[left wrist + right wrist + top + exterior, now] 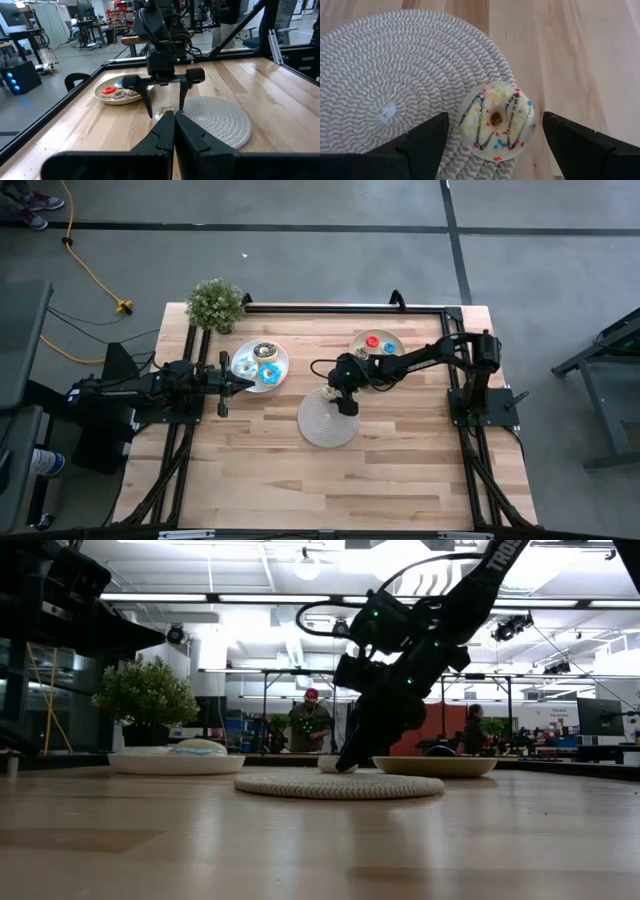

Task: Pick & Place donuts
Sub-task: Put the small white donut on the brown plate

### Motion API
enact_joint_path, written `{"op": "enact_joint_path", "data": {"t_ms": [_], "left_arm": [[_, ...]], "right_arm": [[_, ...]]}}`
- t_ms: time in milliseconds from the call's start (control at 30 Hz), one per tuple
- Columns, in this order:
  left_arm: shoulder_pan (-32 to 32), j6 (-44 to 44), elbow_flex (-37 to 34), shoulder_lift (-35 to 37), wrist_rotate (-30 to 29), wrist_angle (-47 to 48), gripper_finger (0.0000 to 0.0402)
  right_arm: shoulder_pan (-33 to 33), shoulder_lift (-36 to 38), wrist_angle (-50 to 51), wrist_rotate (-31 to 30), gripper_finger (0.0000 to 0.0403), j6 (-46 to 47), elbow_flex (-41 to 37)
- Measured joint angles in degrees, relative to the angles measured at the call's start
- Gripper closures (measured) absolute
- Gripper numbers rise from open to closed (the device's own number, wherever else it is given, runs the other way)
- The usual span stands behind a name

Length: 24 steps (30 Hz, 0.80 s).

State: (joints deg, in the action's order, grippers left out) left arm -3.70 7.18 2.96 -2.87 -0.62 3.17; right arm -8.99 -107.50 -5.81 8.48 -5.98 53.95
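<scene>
From above, our right hand (343, 401) is hovering mid-frame at the mat's (322, 426) upper edge; the left hand (222, 383) is waiting closed by the white plate (280, 368). At its wrist, fingers are spreading wide around the white-iced donut (496, 121) on the mat's rim; next we judge lowering and closing.

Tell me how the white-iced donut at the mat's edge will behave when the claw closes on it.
The white-iced donut looks like a small moulded toy, so probably stiff and light. It straddles the mat rim, so it may tip or slide off. Lying flat, it seems unlikely to roll. The right claw is open around it.
</scene>
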Motion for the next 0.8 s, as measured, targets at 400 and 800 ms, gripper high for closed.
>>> {"op": "enact_joint_path", "data": {"t_ms": [400,800], "left_arm": [[-0.02,0.00,0.00,0.00,0.00,0.01,0.0401],[-0.02,0.00,0.00,0.01,0.00,0.01,0.0401]], "right_arm": [[0.02,0.00,0.02,0.01,0.0094,0.00,0.00],[0.04,0.00,0.06,-0.70,0.0138,0.00,0.00]]}}
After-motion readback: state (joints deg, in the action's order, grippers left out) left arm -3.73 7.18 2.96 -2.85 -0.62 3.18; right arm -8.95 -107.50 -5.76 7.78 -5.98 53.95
